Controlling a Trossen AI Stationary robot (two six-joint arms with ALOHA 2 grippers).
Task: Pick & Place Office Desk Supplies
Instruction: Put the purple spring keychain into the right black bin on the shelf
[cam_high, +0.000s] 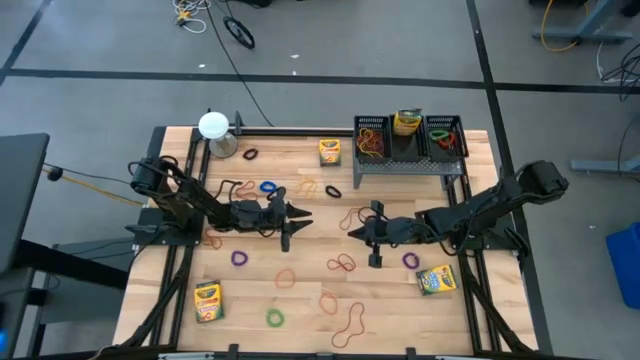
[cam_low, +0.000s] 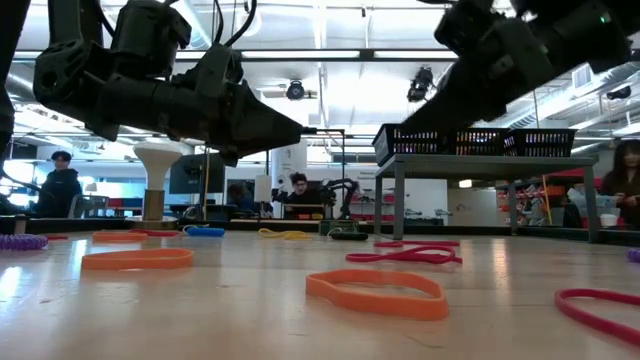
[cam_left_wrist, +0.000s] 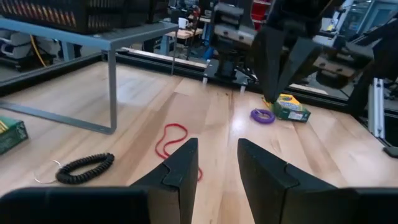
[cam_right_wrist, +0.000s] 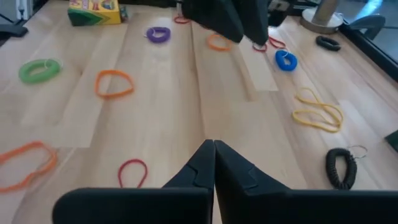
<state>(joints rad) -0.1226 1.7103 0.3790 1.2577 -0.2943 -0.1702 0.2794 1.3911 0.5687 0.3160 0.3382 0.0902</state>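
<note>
Rubber bands and coil loops in red, orange, purple, blue, green, yellow and black lie flat across the wooden table (cam_high: 300, 300). Crayon boxes lie at the far middle (cam_high: 329, 151), near left (cam_high: 207, 300) and near right (cam_high: 436, 279); another (cam_high: 407, 122) sits in the black mesh rack (cam_high: 445, 150). My left gripper (cam_left_wrist: 217, 168) (cam_high: 300, 216) hovers open at the table's middle, level, with nothing between its fingers, over bare wood. My right gripper (cam_right_wrist: 213, 155) (cam_high: 352, 232) faces it, shut and empty, slanting down above the bare wood.
The mesh rack stands on legs at the far right. A white round-topped object (cam_high: 214, 127) stands at the far left corner. A black coil (cam_left_wrist: 84, 167) and a yellow band (cam_right_wrist: 318, 111) lie near the grippers. People sit in the room beyond the table.
</note>
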